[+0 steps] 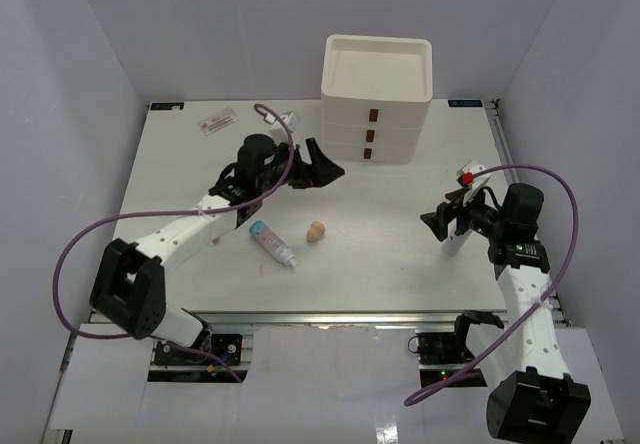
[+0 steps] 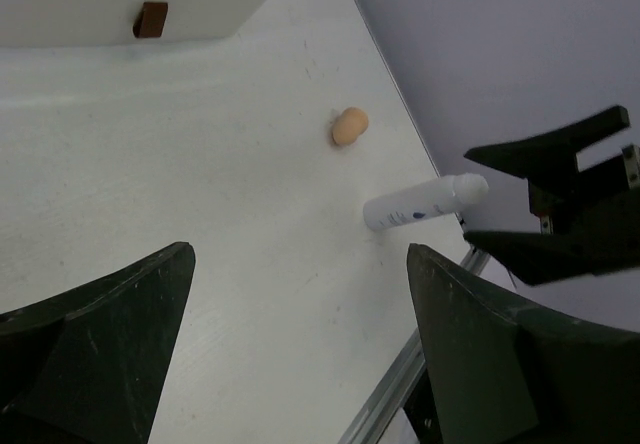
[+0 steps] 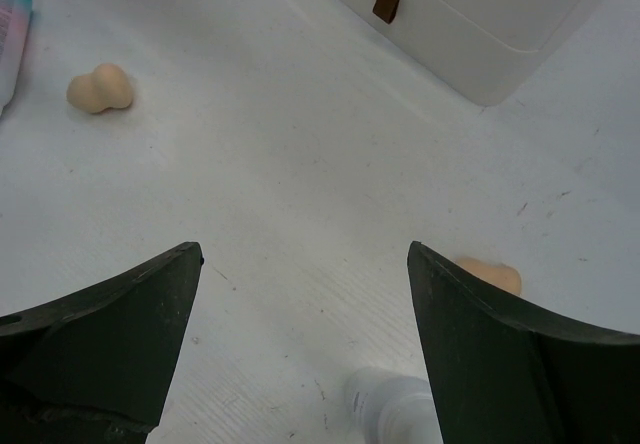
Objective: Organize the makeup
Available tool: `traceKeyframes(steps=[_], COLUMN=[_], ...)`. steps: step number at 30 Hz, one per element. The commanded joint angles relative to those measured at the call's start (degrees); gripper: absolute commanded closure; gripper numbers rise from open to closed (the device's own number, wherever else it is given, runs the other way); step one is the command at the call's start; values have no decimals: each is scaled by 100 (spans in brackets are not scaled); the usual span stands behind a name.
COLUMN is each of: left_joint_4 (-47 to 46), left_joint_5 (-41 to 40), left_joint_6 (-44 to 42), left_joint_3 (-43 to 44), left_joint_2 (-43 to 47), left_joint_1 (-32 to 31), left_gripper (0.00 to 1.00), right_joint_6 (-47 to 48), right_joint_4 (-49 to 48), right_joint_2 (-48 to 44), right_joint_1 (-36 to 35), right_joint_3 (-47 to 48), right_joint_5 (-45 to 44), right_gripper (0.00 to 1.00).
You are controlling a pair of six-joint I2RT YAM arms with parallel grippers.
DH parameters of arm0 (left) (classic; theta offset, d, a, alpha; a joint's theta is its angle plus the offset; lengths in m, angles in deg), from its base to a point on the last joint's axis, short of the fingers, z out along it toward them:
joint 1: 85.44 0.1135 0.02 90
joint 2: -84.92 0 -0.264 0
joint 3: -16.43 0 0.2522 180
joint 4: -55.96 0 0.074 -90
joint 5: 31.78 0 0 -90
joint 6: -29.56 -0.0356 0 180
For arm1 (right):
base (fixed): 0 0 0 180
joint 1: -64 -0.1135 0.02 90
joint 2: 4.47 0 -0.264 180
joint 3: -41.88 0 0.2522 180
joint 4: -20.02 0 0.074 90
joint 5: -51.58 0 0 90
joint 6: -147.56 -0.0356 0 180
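White three-drawer box at far centre, drawers shut. Out on the tabletop: white tube beside peach sponge at centre, small white bottle and second sponge by right gripper, pink-red packet far left. Left gripper and right gripper both spread wide, unladen.

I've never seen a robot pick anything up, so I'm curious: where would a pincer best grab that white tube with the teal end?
Probably its middle, from straight above. The tube lies flat and slanted on the table, long and narrow, so the open left pincer, the nearer one, should close across its short width. The peach sponge beside it lies apart, leaving room.
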Motion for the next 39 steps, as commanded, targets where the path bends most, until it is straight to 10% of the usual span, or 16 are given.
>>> traceKeyframes(steps=[1,13,39], left_joint_4=[624,1575,1521], left_joint_5=[-1341,-3581,-4368], left_joint_6=[-520,-1677,-2284], left_joint_3=[1496,4976,6537], left_joint_2=[-1067,-3596,-4729], left_joint_1=[-410,-1103,-1187], left_gripper=[2,10,48], right_joint_6=[33,-140,-214], right_joint_4=[-179,-255,-295], right_joint_2=[-260,-232,-244], right_joint_1=[119,217,226], right_joint_3=[1,-2,-17], right_joint_5=[140,22,-65], right_gripper=[10,8,9])
